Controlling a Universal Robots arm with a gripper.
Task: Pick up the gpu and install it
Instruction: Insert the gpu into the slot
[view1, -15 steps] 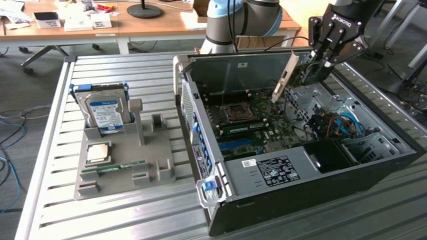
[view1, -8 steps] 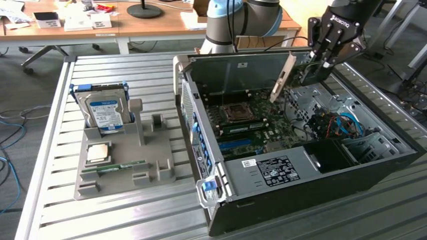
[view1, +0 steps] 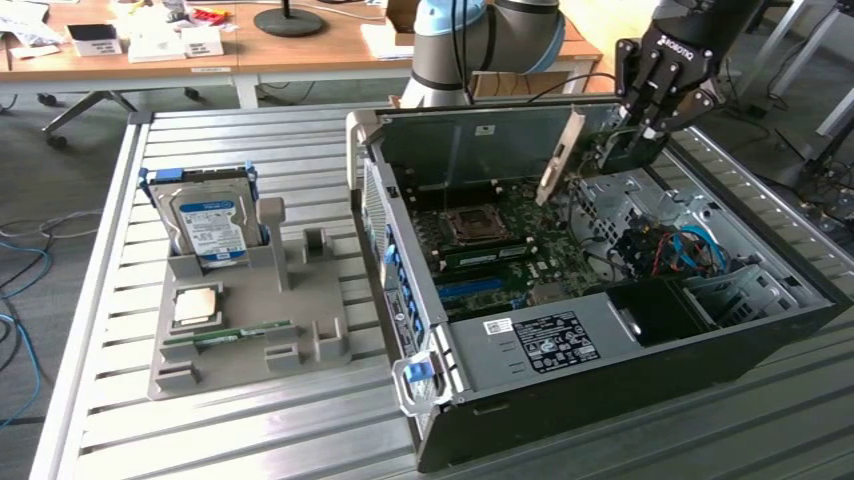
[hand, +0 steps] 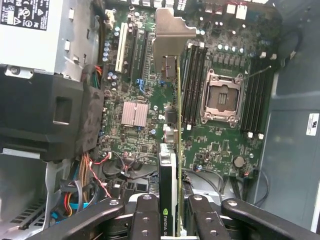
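The slatted metal bench (view1: 100, 300) carries an open computer case (view1: 561, 400) lying on its side, so its interior faces up and can be reached from above. Beside it, toward the exterior view's left, a grey holder (view1: 307, 300) keeps spare parts in separate pockets. A hard drive (view1: 207, 225) stands on edge in it, and a RAM stick (view1: 240, 333) lies near its front.

Inside the case the motherboard (hand: 150, 135) lies flat on the floor, with an empty processor socket (hand: 221, 97) and long expansion slots (hand: 137, 50) beside it.

The gpu (view1: 563, 160) hangs in the air above the motherboard, inside the case opening and apart from the board, not seated in any slot. The claw (view1: 630, 150) is clamped on it, with its fingers (hand: 145, 220) pressing the card's two flat faces. That grip probably keeps the connector edge free and facing down toward the board.

In the wrist view the gpu (hand: 168, 170) appears edge-on as a thin green line with a dark face beside it. Its long axis runs straight away from the claw (hand: 172, 225), roughly parallel to the expansion slots and the memory slots. The silver bracket (hand: 172, 35) is at the far end and points toward the case's rear wall, where the ports sit. The card's line falls between the expansion slots and the memory banks, so I judge it to be offset sideways from the slots rather than directly over one.
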